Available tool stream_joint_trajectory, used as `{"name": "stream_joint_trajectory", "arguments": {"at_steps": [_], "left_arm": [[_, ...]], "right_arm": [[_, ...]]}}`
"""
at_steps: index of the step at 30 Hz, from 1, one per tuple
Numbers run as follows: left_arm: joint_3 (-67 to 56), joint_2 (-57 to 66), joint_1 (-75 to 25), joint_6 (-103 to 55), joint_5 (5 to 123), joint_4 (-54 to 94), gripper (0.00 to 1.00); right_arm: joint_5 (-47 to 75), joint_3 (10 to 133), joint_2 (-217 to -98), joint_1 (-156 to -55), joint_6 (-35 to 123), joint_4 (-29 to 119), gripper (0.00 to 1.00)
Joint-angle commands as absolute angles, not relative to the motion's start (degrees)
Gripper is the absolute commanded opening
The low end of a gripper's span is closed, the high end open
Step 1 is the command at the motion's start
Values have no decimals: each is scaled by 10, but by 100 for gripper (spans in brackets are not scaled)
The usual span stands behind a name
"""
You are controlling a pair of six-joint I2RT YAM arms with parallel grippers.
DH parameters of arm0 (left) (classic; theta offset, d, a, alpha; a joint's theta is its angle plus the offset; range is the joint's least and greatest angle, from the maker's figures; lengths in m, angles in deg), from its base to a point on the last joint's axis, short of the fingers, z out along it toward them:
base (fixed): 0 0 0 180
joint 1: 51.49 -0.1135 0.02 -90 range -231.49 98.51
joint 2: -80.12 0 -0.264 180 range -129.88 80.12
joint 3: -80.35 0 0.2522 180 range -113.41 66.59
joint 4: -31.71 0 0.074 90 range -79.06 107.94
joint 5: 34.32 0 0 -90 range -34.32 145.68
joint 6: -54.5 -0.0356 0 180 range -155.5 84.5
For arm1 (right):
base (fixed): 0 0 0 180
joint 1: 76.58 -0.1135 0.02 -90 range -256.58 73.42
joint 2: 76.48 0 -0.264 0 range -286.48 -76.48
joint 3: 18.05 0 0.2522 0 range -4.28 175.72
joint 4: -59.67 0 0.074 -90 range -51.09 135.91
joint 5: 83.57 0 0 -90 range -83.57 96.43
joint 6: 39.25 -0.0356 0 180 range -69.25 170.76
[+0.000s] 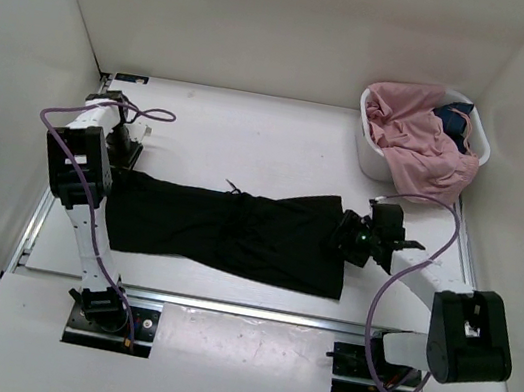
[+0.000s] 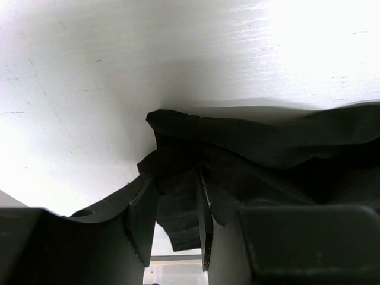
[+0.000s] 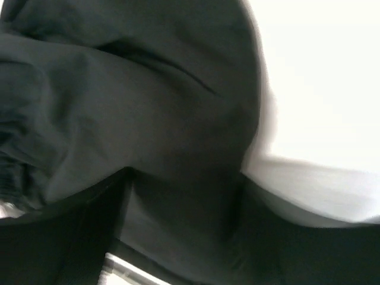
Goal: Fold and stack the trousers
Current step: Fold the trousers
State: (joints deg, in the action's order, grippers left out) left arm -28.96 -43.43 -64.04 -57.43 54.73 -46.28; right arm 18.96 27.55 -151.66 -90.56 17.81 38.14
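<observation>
Shown only by left wrist: left fingers (image 2: 142,222) pinched on long black fabric trousers (image 2: 267,148); right fingers (image 3: 77,231) blurred, perhaps apart, cannot tell.

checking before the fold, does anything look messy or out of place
The pink clothing spills over the near rim of the white basket at the far right. The black trousers lie flat but bunched at the end in the left tool.

black trousers (image 1: 230,231), spread lengthwise across the table, flat, slightly wrinkled, left end pinched between fingers
</observation>
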Motion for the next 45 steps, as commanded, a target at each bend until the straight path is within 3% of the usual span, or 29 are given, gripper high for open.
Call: {"name": "stream_joint_trajectory", "arguments": {"at_steps": [1, 3, 4, 7, 10, 14, 17, 21, 24, 28, 34, 37, 43, 45], "left_arm": [[-307, -400, -640, -569, 549, -460, 42], [-307, -394, -640, -569, 549, -460, 42], [-307, -388, -640, -569, 549, -460, 45], [-313, -372, -640, -569, 549, -460, 53], [-324, -357, -640, -564, 583, -471, 55], [-337, -344, -634, -559, 595, -481, 56], [-328, -344, -612, -559, 600, -487, 56], [-302, -349, -571, -559, 595, -487, 56], [-296, -356, -541, -554, 595, -487, 56], [-302, -375, -522, -554, 595, -487, 56], [-302, -380, -517, -548, 595, -476, 56], [-290, -380, -517, -548, 589, -471, 56], [-284, -380, -517, -548, 589, -471, 56], [-284, -380, -517, -548, 589, -471, 56]], "right_arm": [[279, 239, -1577, -901, 160, 453, 67], [290, 239, -1591, -892, 153, 453, 48], [283, 239, -1591, -882, 152, 440, 25], [308, 216, -1546, -818, 127, 440, 0], [315, 237, -1477, -755, 159, 319, 0], [229, 387, -1412, -686, 265, 77, 0], [139, 548, -1412, -681, 336, -79, 0], [134, 723, -1463, -695, 359, -198, 0], [90, 814, -1493, -795, 298, -227, 0], [29, 829, -1548, -1002, 206, -233, 0], [-22, 858, -1678, -1219, 90, -217, 0], [-46, 942, -1768, -1289, 76, -228, 0], [-52, 1033, -1925, -1321, 119, -249, 0], [-47, 1047, -1954, -1321, 127, -234, 9]]}}
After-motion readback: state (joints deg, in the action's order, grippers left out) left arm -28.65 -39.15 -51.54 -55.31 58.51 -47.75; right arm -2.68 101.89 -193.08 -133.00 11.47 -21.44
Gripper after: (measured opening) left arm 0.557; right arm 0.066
